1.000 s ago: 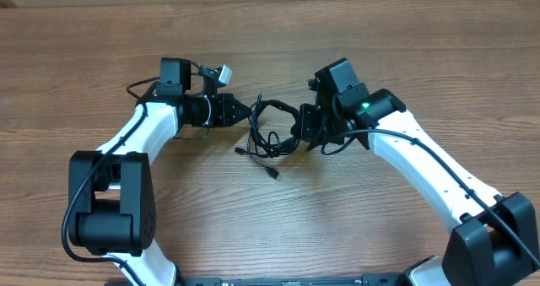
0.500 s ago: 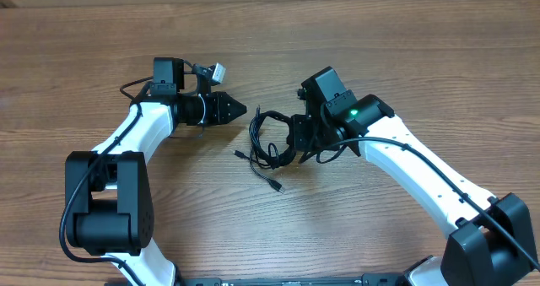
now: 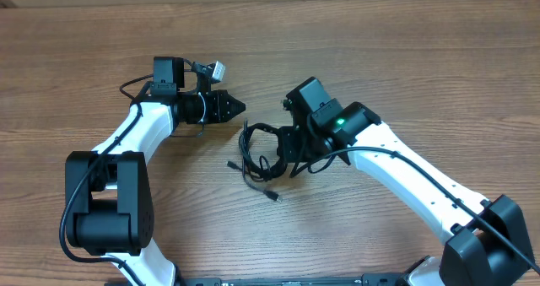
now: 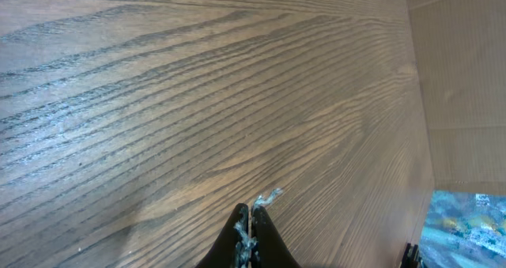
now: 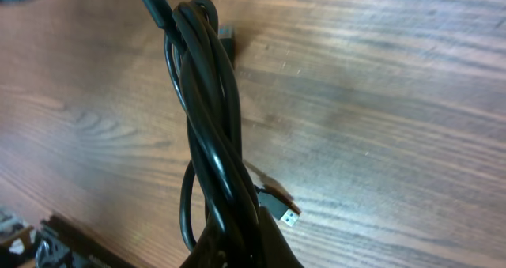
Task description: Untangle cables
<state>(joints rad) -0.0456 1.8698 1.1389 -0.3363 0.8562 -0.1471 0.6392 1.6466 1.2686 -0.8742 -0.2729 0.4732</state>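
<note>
On the left of the overhead view, my left arm reaches in across the wooden counter [image 3: 405, 50], and the left tool [image 3: 240, 109] points right, toward the middle. On the left wrist camera its fingertips [image 4: 250, 227] are pressed tight together with nothing between them, only bare wood grain beyond.

Just right of and below that tip, close but not touching it, sit the cables [image 3: 257, 149]: a small knot of thin black loops in the middle of the counter. One loose end trails out to the left and ends in a small plug [image 3: 232, 164]. Another runs down and ends in a silver-tipped plug [image 3: 274, 196] that lies flat on the wood.

At the right edge of the knot, the right tool [image 3: 285, 147] has hold of it. On the right wrist camera the tool [image 5: 237, 251] is clamped around several strands at once, and the bundle [image 5: 207, 102] runs straight away from the jaws in a twisted rope, with one loop bulging to the left. A silver-tipped plug [image 5: 281, 205] pokes out just beside the grip. I cannot tell how much of the bundle rests on the counter.
</note>
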